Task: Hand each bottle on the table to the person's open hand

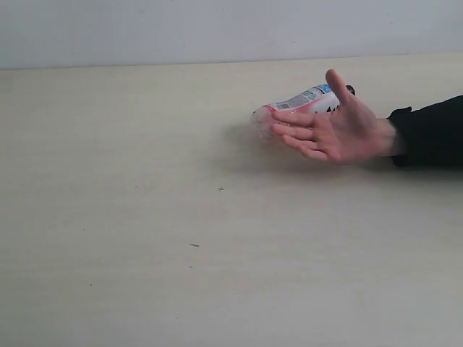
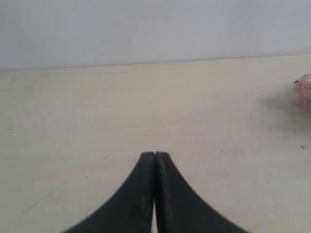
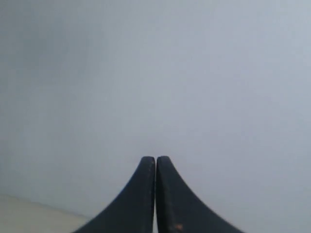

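Observation:
One clear bottle with a pinkish label (image 1: pixel 296 105) lies on its side on the cream table (image 1: pixel 145 217), its black cap just showing behind the thumb. The person's open hand (image 1: pixel 336 130) hovers palm up right in front of it, hiding part of the bottle; a black sleeve ends the wrist. The bottle's pink end (image 2: pixel 303 91) shows at the far edge of the left wrist view. My left gripper (image 2: pixel 155 154) is shut with nothing in it, well away from the bottle. My right gripper (image 3: pixel 155 158) is shut, facing the pale wall. Neither arm shows in the exterior view. Other bottles are out of view.
A pale grey wall (image 1: pixel 217 29) runs along the table's far edge. A few tiny dark specks (image 1: pixel 221 189) dot the tabletop.

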Motion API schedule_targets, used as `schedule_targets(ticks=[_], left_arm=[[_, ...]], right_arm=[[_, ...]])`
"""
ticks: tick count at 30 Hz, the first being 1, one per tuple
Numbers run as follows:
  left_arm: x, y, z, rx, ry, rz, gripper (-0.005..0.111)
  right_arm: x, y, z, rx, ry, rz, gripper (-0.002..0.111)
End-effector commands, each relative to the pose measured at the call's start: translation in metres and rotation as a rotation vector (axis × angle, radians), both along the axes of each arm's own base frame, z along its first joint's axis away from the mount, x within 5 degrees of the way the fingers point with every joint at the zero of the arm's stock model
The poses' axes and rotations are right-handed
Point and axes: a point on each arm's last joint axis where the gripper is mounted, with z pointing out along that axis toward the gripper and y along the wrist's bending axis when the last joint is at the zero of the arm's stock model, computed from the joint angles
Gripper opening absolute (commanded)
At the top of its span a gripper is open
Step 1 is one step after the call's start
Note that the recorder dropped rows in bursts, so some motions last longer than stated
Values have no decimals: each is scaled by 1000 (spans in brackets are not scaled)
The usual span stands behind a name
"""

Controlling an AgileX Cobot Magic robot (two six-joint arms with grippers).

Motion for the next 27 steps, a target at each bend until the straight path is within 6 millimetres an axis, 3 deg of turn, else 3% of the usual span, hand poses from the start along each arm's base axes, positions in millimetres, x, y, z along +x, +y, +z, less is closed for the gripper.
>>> schedule_targets(ticks=[1, 7, 12, 16, 20, 22, 27], left_arm=[[0, 0, -1, -8, -4, -5, 3], [0, 0, -1, -10, -4, -4, 3], [0, 0, -1, -8, -4, -5, 3], [0, 0, -1, -10, -4, -4, 3], [0, 0, -1, -10, -4, -4, 3], [0, 0, -1, -10, -4, -4, 3], [0, 0, -1, -8, -4, -5, 3]], right_arm=[[16, 6, 15, 3, 119, 8, 1], [86, 31, 38, -168, 563, -42, 1], [175, 61, 51, -452, 1041, -100, 1], [240, 86, 62, -560, 1216, -113, 1], [293, 103, 50, -647, 1387, -156, 3], [319, 111, 45, -653, 1373, -177, 7], [358, 122, 34, -528, 1376, -299, 16]])
